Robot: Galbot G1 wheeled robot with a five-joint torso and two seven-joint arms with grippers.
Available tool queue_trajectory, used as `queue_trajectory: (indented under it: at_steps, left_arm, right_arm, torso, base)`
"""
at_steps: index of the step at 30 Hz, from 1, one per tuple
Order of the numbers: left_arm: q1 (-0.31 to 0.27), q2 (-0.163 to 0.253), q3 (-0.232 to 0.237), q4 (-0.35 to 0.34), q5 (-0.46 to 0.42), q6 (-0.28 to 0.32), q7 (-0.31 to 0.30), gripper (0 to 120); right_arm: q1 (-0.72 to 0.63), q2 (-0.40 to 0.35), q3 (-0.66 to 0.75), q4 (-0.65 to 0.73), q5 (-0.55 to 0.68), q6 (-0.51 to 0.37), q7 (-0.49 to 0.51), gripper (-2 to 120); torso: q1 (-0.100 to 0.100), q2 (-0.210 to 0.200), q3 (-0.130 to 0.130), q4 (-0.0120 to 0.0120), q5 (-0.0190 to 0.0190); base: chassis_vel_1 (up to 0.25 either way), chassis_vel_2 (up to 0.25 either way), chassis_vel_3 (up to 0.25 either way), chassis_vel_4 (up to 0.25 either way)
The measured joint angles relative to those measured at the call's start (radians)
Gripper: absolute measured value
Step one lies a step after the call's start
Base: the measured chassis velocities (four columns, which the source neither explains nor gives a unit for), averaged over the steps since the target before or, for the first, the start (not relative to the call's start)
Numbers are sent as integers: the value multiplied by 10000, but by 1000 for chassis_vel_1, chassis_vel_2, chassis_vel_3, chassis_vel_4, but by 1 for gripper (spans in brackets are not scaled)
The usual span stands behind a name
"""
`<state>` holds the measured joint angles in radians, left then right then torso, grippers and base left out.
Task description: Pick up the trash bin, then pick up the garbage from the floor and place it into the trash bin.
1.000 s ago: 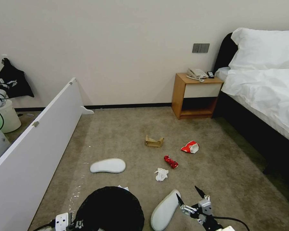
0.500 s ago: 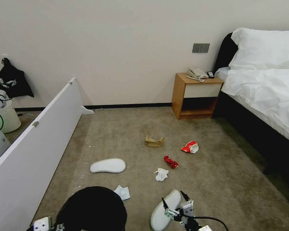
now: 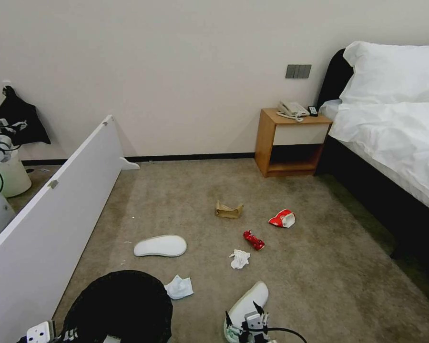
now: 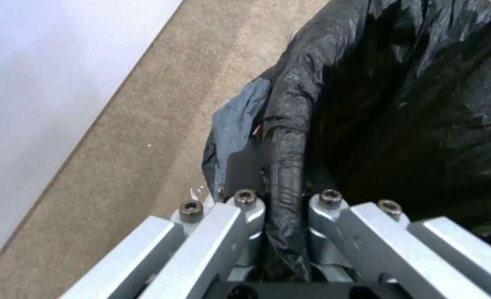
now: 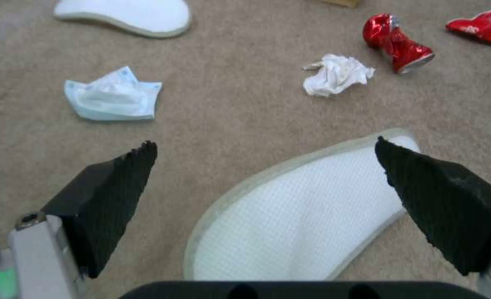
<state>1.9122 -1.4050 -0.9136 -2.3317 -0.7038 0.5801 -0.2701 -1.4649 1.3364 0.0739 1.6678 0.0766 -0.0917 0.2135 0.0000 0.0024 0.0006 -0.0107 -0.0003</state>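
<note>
A: While the left gripper (image 4: 281, 207) sat low at near left, where was the trash bin (image 3: 121, 305)?
B: Off to near left, its bag-covered rim clamped between those fingers.
A: Right gripper (image 5: 268, 166)?
B: Angled down, fingers spread wide over the near slipper (image 5: 295, 216).

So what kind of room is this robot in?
It looks like a hotel bedroom. There is a bed with white sheets, a wooden nightstand with a telephone on it, and white slippers lying on the carpet.
</note>
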Motion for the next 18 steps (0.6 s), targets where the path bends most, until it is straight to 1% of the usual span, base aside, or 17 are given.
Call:
queue_trajectory:
  at_steps: [2,9,11,12,13,15,18]
  left_arm:
    - [13,-22,-1,-33,0,0,-1,4]
    - [13,-83,62,-118,40,7,-3,4]
    - [16,-120,85,-157,60,13,-6,4]
    - [24,-133,93,-173,68,16,-7,4]
    - [24,-133,93,-173,68,16,-7,4]
    - [36,-144,98,-210,72,21,-8,4]
    - [39,-161,100,-239,74,28,-10,4]
  right_arm:
    - [191,48,-241,-155,140,-327,355,100]
    - [453,96,-558,-391,743,-938,825,100]
    - [587,128,-660,-511,1041,-1206,1095,100]
    - [651,146,-662,-563,1203,-1368,1321,100]
    - [651,146,-662,-563,1203,-1368,1321,100]
    - [715,161,-665,-608,1397,-1608,1542,100]
    - [746,168,-667,-636,1483,-1696,1604,100]
  torso:
    - [0,3,0,-2,-11]
    - [0,4,-1,-2,-20]
    - [0,4,-1,3,-15]
    - [0,3,0,1,-9]
    - [0,3,0,1,-9]
    - [0,1,1,2,4]
    - [0,1,1,1,6]
  base:
    - [0,0,0,0]
    - [0,0,0,0]
    - [0,0,0,0]
    - [0,0,0,0]
    - [0,0,0,0]
    - [0,0,0,0]
    - [0,0,0,0]
